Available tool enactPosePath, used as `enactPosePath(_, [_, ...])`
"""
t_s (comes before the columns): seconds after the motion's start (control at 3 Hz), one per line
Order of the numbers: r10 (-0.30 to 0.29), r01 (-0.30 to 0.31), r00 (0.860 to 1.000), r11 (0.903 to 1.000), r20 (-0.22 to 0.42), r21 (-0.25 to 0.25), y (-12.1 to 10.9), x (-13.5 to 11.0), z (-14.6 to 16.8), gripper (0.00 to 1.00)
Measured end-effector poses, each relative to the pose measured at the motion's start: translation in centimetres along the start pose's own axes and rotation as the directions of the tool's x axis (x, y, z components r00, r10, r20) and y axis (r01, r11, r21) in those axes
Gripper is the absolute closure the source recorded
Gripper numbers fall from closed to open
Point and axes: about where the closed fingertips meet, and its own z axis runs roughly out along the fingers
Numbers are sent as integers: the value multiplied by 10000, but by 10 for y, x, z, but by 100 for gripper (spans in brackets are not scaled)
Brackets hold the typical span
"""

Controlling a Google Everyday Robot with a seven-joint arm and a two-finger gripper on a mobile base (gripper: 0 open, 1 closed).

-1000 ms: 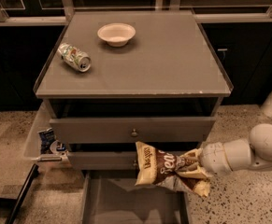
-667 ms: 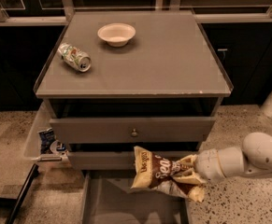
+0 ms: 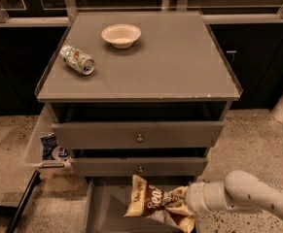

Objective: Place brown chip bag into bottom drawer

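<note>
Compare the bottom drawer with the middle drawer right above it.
The bottom drawer is pulled far out, its floor showing; the middle drawer sticks out only slightly, showing just its front. The middle drawer's face carries a small brass knob; the bottom drawer shows none. The gripper, at lower right, holds the brown chip bag over the bottom drawer, not the middle drawer. Both are grey.

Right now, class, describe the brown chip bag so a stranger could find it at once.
Start at the grey cabinet, then drop to its open bottom drawer. Over it, at the gripper coming in from the right, is the brown chip bag: crinkly, white-lettered, unlike the can and bowl on top.
</note>
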Motion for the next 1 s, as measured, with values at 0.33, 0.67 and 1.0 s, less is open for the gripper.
enactPosePath(0.33, [-446, 453, 9988, 9984, -196, 347, 2, 30, 30, 100])
enactPosePath(0.67, [-964, 975, 9949, 9946, -302, 366, -7, 54, 44, 100])
enactPosePath(1.0, [-1126, 1158, 9926, 9901, -448, 790, -13, 71, 45, 100])
